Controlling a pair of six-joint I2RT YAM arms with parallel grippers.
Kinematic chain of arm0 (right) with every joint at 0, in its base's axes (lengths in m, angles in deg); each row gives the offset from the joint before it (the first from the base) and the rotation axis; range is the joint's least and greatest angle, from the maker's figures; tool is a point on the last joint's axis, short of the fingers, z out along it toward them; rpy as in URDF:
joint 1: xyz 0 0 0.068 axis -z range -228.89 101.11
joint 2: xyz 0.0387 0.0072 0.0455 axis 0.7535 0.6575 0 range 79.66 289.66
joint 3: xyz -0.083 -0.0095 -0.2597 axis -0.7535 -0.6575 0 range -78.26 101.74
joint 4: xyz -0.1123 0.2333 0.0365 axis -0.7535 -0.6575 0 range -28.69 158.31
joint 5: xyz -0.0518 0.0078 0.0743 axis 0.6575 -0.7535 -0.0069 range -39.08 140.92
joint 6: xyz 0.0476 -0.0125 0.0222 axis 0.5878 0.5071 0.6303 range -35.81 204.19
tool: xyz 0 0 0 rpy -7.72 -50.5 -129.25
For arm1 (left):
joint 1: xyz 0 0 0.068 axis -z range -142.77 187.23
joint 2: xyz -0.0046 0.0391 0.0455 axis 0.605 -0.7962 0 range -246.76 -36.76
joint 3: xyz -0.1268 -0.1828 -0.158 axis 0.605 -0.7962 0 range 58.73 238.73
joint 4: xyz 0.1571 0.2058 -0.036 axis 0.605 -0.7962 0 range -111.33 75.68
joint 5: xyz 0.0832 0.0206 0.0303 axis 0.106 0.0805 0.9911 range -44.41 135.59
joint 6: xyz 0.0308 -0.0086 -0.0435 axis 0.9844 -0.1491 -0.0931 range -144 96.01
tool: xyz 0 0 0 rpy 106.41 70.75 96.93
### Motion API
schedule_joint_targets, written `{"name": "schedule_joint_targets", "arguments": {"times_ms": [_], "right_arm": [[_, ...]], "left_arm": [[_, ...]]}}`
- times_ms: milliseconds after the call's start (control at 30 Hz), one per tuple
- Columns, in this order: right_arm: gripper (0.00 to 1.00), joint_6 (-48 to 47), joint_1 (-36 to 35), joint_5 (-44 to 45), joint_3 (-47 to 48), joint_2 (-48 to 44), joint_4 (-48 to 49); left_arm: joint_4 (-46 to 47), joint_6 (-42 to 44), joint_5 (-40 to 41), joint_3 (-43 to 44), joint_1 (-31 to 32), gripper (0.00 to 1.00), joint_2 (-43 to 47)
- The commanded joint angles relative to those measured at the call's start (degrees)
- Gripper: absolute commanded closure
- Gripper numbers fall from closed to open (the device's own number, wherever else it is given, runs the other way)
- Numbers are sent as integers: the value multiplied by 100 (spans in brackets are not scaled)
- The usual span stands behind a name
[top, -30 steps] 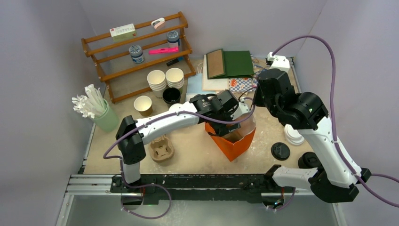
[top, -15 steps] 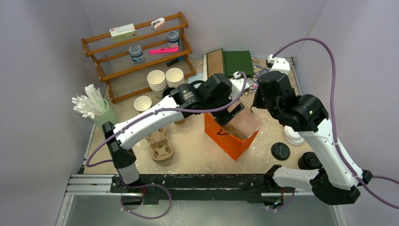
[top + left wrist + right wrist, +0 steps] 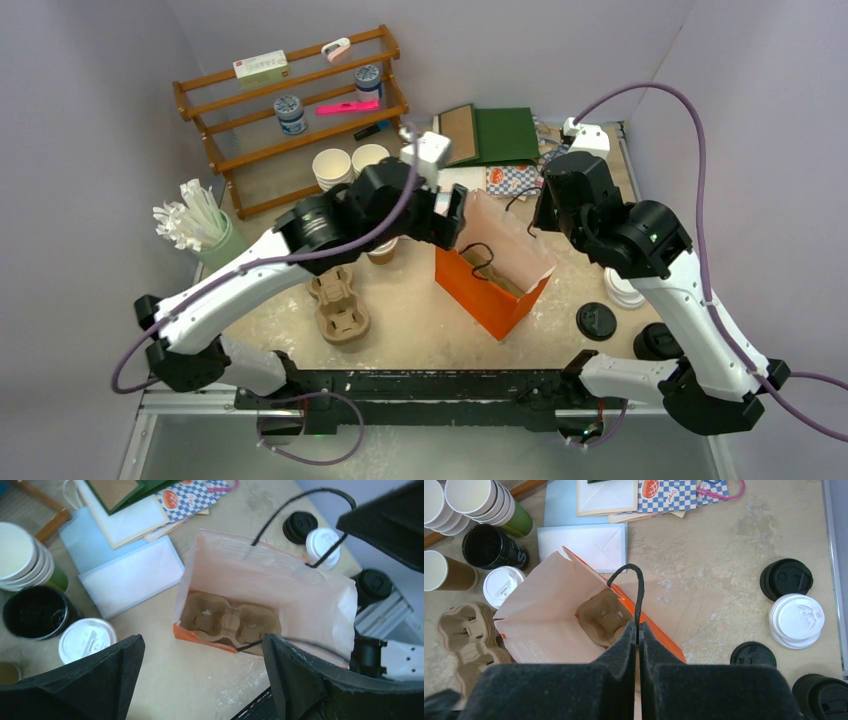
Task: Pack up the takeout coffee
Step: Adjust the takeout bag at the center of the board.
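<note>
An orange bag (image 3: 490,300) is held by its black handle (image 3: 640,590), clamped in the right jaws; a pulp carrier (image 3: 227,620) is seated inside. The left jaws are spread, empty, above. A lidded coffee cup (image 3: 85,640) is left on the tabletop (image 3: 704,580) beside it, unpacked.

I'm running a lab test booth, not a real café. Plain lilac walls (image 3: 80,120) box in one small table (image 3: 420,320), and the robot arms (image 3: 690,300) are bolted to a metal rail (image 3: 190,392) with cables (image 3: 707,170) looping loose. The wooden shelf (image 3: 262,148), stacked cups (image 3: 333,170) and paper bag (image 3: 490,300) are laid out like coffee-counter props.
</note>
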Motion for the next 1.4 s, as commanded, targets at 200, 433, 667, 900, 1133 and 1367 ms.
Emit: {"name": "schedule_joint_targets", "arguments": {"times_ms": [200,433,667,900,1133,1367], "right_arm": [[100,154,10,-67,67,-34,199],[100,344,10,-247,-22,-125,138],[100,400,7,-262,-177,-313,65],[100,474,10,-587,-301,-328,105],[100,610,9,-650,-311,-320,107],[100,785,10,-702,-399,-333,100]], "left_arm": [[720,-2253,-971,-1106,-1367,6,1181],[1671,-3001,-1844,-2236,-1755,5,1798],[846,-3007,-1978,-2034,-2158,5,1670],[-415,-2563,-1696,-1101,-2355,4,1102],[926,-2731,-3015,-2249,-3126,3,1728],[1024,-2292,-3183,-2215,-3443,2,1808]]}}
